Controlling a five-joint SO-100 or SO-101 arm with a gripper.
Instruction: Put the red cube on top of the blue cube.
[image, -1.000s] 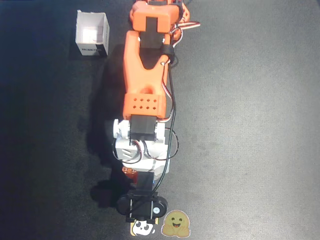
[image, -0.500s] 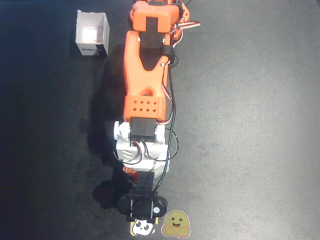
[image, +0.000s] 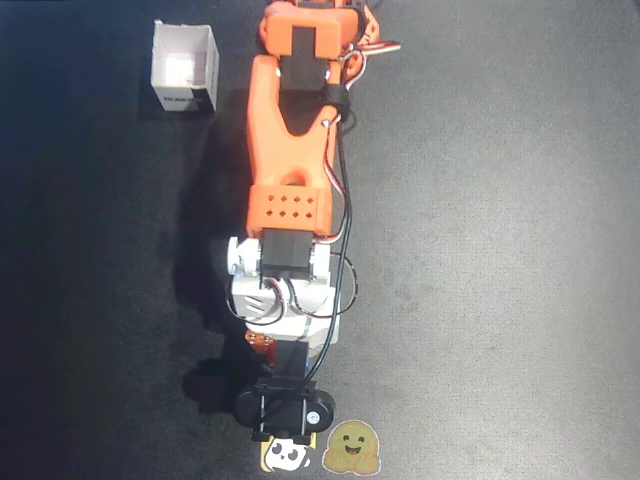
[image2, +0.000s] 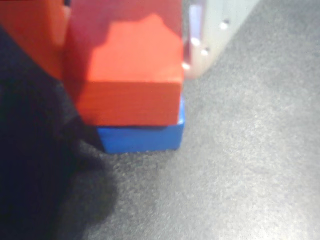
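While the red cube (image2: 131, 75) is seen resting directly over the blue cube (image2: 142, 136) in the wrist view, near the bench's bottom edge overhead, its faces are flanked by the gripper (image2: 125, 30); whether it is clenched cannot be told.

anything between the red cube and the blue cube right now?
Nothing visible. In the wrist view the red cube sits directly over the blue cube, with no object between them; whether they touch is unclear. Gripper fingers flank the red cube. In the overhead view the arm hides both cubes.
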